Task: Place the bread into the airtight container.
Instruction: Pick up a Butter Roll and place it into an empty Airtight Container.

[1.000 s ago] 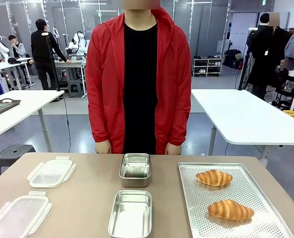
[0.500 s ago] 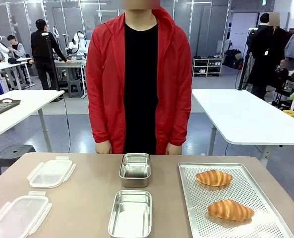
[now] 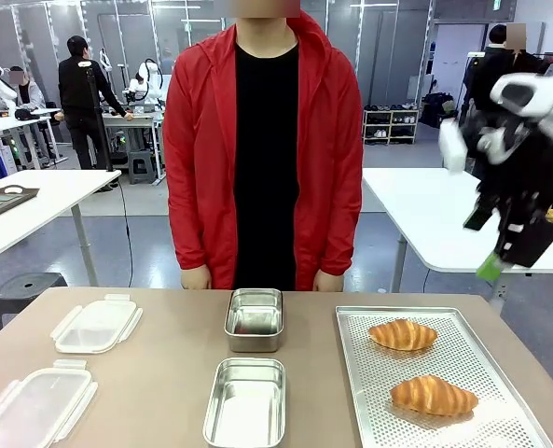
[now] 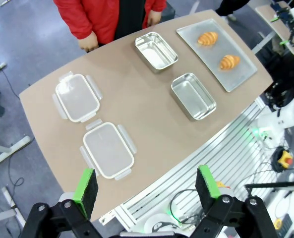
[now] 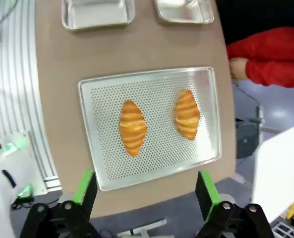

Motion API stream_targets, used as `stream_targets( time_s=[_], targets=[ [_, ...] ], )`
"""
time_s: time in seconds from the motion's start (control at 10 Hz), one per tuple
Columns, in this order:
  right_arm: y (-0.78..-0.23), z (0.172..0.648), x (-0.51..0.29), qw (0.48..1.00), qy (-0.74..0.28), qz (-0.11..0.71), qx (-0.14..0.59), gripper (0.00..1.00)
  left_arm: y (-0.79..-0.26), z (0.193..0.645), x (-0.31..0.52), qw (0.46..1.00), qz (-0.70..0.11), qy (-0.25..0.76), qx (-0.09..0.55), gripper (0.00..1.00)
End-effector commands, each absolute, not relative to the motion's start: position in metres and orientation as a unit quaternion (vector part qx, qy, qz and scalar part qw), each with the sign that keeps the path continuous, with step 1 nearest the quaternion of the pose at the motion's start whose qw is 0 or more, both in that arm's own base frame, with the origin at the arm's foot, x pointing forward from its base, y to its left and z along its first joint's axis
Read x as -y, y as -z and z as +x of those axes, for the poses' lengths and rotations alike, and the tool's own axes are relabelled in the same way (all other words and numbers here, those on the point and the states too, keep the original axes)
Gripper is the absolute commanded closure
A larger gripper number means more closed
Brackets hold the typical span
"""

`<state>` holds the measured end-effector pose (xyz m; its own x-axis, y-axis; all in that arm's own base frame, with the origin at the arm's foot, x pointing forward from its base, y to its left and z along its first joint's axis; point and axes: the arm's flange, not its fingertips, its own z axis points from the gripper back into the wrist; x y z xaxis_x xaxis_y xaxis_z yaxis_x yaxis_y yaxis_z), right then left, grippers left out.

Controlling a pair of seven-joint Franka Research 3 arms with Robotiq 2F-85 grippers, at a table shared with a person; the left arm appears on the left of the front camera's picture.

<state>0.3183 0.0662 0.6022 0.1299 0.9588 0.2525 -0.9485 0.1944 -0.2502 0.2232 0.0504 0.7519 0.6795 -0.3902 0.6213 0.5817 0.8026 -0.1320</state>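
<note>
Right gripper (image 5: 146,188) is brought in high over the tray (image 5: 151,89), fingers (image 5: 86,184) held spread; nearer bread (image 5: 133,127) is seen straight ahead, long axis set across the closing line.

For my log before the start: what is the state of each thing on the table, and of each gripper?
Near container: open, empty.
Far container: open, empty.
Near lid: off, lying flat.
Far lid: off, lying flat.
Near bread: on the tray, untouched.
Far bread: on the tray, untouched.
Left gripper: open, holds nothing.
Right gripper: open, holds nothing, above the tray.
</note>
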Motion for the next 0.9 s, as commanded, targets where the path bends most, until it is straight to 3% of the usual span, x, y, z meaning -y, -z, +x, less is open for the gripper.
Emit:
stream_targets(
  time_s=[0.0, 0.8],
  targets=[
    [-0.566, 0.324, -0.075, 0.73, -0.662, -0.027, 0.17, 0.0, -0.756, 0.224, -0.049, 0.9, -0.164, 0.275, 0.296, 0.0],
    [-0.425, 0.359, -0.085, 0.752, -0.652, -0.015, 0.095, 0.0, -0.756, 0.224, -0.049, 0.9, -0.164, 0.275, 0.296, 0.0]
  ],
)
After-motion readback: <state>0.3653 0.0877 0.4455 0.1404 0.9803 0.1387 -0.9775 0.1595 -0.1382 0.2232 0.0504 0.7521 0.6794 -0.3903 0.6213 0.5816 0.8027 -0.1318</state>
